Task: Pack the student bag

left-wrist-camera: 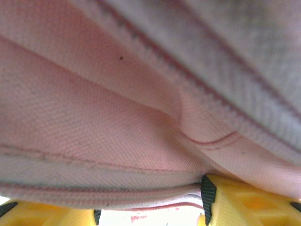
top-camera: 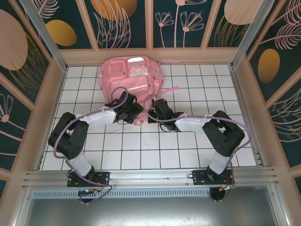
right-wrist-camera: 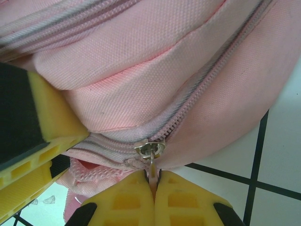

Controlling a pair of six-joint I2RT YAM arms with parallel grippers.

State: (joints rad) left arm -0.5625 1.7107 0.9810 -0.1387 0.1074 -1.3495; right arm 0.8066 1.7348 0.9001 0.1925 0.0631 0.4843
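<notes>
Student bag (top-camera: 131, 75) flat on tiled table (top-camera: 188, 150), far centre, front pockets up. Right gripper (right-wrist-camera: 153, 187) at bag's near edge, fingers pressed together on zipper pull (right-wrist-camera: 150, 151). Left gripper (left-wrist-camera: 141, 209) just beside at same edge, fingers apart, bag fabric bunched between. Clamped or loose: cannot tell.

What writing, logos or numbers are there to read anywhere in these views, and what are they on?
No text can be read anywhere.
Pale patch near the top of the student bag: too small to tell whether it carries writing.
Zip pull and its metal slider: no legible marking.
Wall panels: leaf and flower drawings, no words.
</notes>
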